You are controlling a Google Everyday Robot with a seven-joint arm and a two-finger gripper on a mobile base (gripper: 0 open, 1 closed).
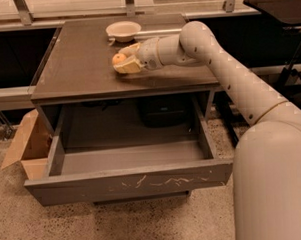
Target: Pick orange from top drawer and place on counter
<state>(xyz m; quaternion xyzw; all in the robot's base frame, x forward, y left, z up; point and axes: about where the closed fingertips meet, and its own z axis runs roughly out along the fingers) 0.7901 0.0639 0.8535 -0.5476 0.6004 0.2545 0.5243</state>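
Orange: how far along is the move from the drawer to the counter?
Done: the orange is out of the open drawer and up at the counter. In hand: the hand is releasing it on the counter, just in front of the bowl. It has touched down. Left: finish the release and pull the arm back.
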